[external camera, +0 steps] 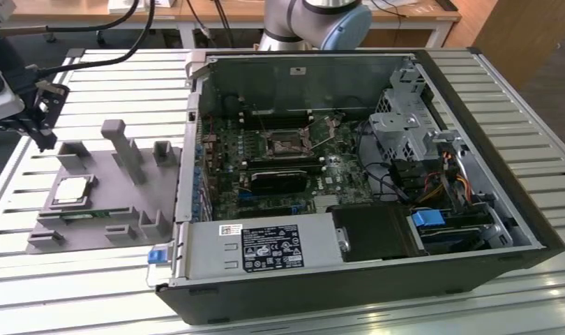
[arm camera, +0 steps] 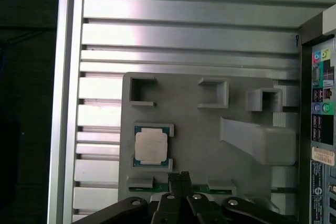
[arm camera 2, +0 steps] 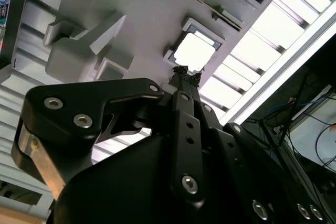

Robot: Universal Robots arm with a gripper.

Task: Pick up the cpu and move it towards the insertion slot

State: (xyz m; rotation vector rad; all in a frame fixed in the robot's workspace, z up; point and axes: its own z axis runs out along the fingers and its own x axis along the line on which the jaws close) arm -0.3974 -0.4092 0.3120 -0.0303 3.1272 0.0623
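The cpu (arm camera: 151,147) lies flat in a square pocket of the grey tray (arm camera: 199,145) on the counter (arm camera: 184,35). We see the hand (arm camera: 181,177) above it and slightly aside, fingers pressed together and empty. The insertion slot (external camera: 284,144) sits unoccupied in the open case (external camera: 301,84), near the exterior view's middle.

Your cpu (arm camera: 151,147) reads pale silver with a tan rim, ringed in green. The tray (arm camera: 199,145) is plain flat grey. Your gripper (arm camera: 180,174) is matt black, dotted with silver screws. The table (arm camera: 184,35) is bright silver, striped by dark grooves. In the exterior view the slot (external camera: 284,144) has a shiny metal frame and a dark brownish centre. The board (external camera: 343,178) is green, the case (external camera: 357,296) black, and the tab (external camera: 157,256) blue.
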